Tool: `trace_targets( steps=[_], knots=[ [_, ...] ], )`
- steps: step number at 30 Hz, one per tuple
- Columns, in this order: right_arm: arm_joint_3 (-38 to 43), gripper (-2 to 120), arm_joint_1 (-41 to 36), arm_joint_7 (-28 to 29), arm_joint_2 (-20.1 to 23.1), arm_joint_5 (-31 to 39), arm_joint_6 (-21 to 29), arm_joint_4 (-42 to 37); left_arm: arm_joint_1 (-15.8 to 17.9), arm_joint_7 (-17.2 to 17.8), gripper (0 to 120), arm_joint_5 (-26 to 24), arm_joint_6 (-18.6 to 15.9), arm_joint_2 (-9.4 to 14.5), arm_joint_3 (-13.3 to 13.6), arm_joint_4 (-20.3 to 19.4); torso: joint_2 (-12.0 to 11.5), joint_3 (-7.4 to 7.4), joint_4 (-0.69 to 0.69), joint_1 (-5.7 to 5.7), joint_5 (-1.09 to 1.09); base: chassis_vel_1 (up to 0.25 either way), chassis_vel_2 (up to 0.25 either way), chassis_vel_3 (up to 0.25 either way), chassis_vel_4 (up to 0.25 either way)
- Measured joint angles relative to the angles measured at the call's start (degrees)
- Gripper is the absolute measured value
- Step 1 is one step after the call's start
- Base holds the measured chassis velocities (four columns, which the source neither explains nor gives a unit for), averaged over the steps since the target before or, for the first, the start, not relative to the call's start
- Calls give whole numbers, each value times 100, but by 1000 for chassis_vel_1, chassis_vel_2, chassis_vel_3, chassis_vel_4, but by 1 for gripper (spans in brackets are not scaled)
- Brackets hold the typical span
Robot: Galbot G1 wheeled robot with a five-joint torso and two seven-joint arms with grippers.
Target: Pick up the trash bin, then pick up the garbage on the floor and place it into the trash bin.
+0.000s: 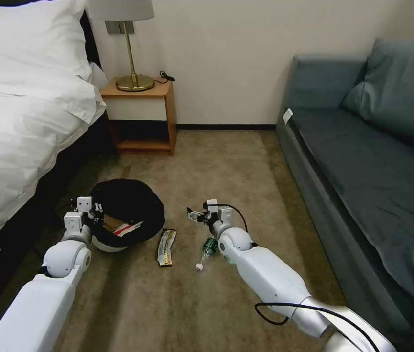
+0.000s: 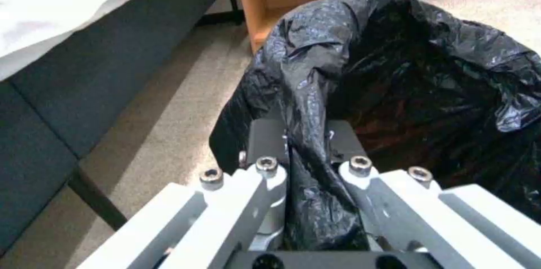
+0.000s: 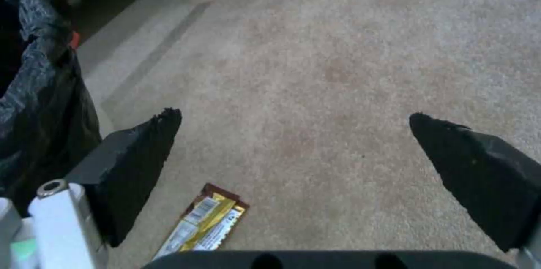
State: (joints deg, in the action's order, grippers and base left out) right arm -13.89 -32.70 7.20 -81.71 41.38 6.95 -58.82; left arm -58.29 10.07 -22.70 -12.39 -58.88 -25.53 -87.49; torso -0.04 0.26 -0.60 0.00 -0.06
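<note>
The trash bin (image 1: 133,208), white with a black liner, tilts toward me at the left, beside the bed. My left gripper (image 1: 94,211) is shut on its rim, and the left wrist view shows the gripper (image 2: 307,138) pinching the liner of the bin (image 2: 428,91). A red-and-white wrapper (image 1: 128,228) and tan paper (image 1: 111,223) lie inside. On the carpet lie a dark-and-gold wrapper (image 1: 166,247) and a small clear bottle (image 1: 207,250), the bottle partly under my right arm. My right gripper (image 1: 194,215) hangs open and empty, just beyond the wrapper (image 3: 203,223) and beside the bin (image 3: 34,104).
A bed (image 1: 16,122) with white linen borders the left. A wooden nightstand (image 1: 141,115) with a brass lamp (image 1: 131,54) stands at the far wall. A grey-blue sofa (image 1: 373,166) runs along the right. Open carpet (image 1: 226,166) lies between them.
</note>
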Motion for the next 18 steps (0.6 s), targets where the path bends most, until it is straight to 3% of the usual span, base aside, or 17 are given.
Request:
trace_targets(
  steps=[18],
  knots=[
    [-27, 100, -29, -101, 5, -112, -40, 36, 8, -39, 5, 50, 26, -42, -5, 44, 0, 0, 1, 0, 0, -34, 35, 32, -41]
  ],
)
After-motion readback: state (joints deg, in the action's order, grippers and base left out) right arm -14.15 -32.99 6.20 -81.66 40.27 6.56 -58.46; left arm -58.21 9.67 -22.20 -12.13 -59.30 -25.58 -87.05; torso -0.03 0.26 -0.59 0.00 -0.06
